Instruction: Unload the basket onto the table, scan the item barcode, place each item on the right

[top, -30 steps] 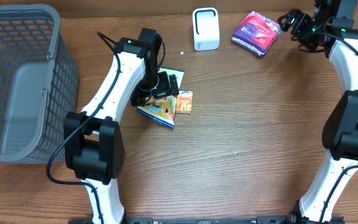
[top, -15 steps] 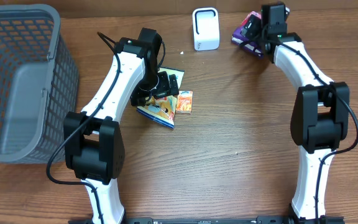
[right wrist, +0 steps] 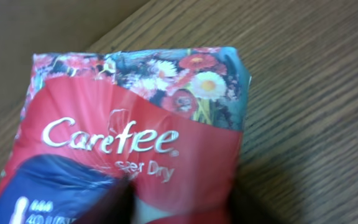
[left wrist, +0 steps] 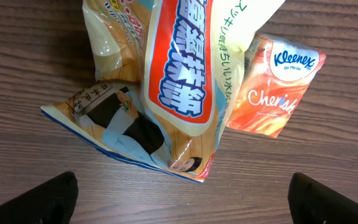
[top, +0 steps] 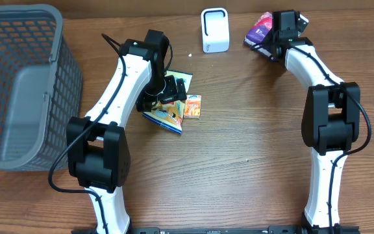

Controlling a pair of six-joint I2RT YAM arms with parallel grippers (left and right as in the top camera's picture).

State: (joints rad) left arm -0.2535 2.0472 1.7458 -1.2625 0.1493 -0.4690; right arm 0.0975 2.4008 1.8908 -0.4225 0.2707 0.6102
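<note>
The right end effector [top: 273, 36] has swung onto the pad packet [top: 257, 27] on the desk [top: 252, 143] near the scanner [top: 215, 30] (whether it grips cannot be told yet), so pickup for scanning looks begun; the left end effector [left wrist: 188, 202] hangs open.

A mesh basket [top: 18, 84] sits at the far left of the table [top: 252, 162]. Mid-table lies a bag of cleaning wipes, with a Kleenex tissue pack [top: 193, 106] against its right edge (the bag seems to overlap it slightly). Along the back edge stands the scanner [top: 215, 30], the Carefree pack [top: 258, 27] near on its right.
</note>
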